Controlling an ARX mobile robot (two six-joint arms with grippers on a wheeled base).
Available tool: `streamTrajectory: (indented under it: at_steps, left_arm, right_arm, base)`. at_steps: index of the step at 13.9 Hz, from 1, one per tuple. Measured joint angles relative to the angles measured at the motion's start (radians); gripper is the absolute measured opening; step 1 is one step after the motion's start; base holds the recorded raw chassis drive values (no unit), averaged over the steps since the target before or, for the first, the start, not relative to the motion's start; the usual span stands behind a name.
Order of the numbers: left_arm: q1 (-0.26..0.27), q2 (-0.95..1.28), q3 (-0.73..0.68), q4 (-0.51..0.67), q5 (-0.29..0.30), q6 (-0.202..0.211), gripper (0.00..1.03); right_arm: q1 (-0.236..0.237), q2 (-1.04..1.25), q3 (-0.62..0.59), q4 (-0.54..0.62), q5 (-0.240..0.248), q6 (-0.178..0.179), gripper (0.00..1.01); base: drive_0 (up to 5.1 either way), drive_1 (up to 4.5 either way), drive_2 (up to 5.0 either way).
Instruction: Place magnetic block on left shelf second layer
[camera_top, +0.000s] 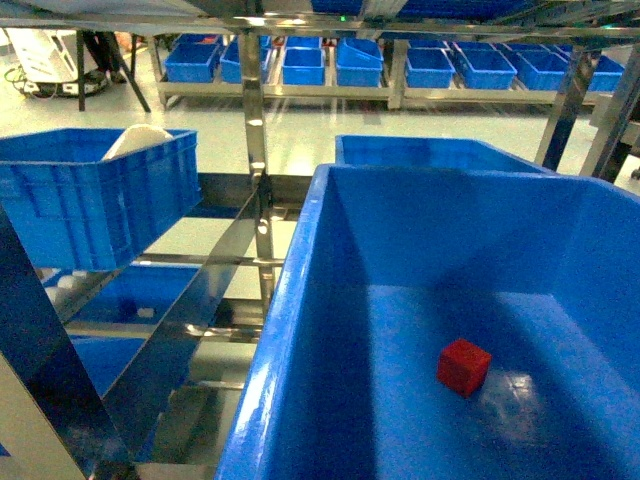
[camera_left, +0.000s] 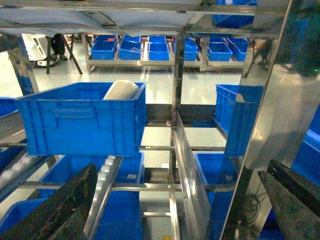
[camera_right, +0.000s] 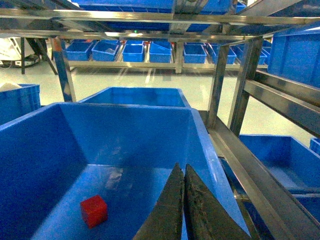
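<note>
The magnetic block (camera_top: 464, 366) is a small red cube lying loose on the floor of a deep blue crate (camera_top: 300, 330) on the right. In the right wrist view the magnetic block (camera_right: 94, 211) lies left of my right gripper (camera_right: 182, 168), which is shut and empty above the crate floor. My left gripper (camera_left: 181, 167) is open, its dark fingers (camera_left: 65, 205) wide apart with nothing between them, facing the left shelf second layer (camera_left: 155, 148), a steel tier bearing a blue crate (camera_left: 85, 120). Neither gripper shows in the head view.
The left crate (camera_top: 95, 195) holds a white object (camera_top: 135, 140). A shiny steel upright (camera_top: 255, 130) and a slanted rail (camera_top: 190, 310) divide the two shelves. A second crate (camera_top: 430, 152) stands behind the right one. Lower tiers and a far rack hold several blue crates.
</note>
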Motion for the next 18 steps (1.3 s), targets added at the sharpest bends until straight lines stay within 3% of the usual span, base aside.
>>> streamTrajectory:
  at_steps: [9,10,11,14,16,17,18]
  left_arm:
    - [0.000,0.000,0.000,0.000,0.000,0.000,0.98]
    - [0.000,0.000,0.000,0.000,0.000,0.000,0.98]
    - [0.000,0.000,0.000,0.000,-0.002,0.000,0.98]
    - [0.000,0.000,0.000,0.000,0.000,0.000,0.98]
    - [0.000,0.000,0.000,0.000,0.000,0.000,0.98]
    - [0.000,0.000,0.000,0.000,0.000,0.000,0.98]
    - [0.000,0.000,0.000,0.000,0.000,0.000,0.98]
  right_arm:
    - [0.000,-0.241,0.000,-0.238,0.000,0.000,0.02]
    - [0.000,-0.281,0.000,-0.295,0.000,0.000,0.02]
    - [0.000,-0.399,0.000,-0.428,0.000,0.000,0.02]
    - [0.000,-0.415,0.000,-0.420,-0.001,0.000,0.04]
    - [0.000,-0.415,0.000,-0.423,-0.001,0.000,0.33]
    - [0.000,-0.415,0.000,-0.423,-0.001,0.000,0.41]
    - [0.000,-0.415,0.000,-0.423,-0.001,0.000,0.55]
  base:
    - [0.0,0.00,0.0]
    - [0.0,0.00,0.0]
    - [0.0,0.00,0.0]
    - [0.0,0.00,0.0]
    - [0.0,0.00,0.0]
    - [0.0,0.00,0.0]
    - [0.0,0.00,0.0]
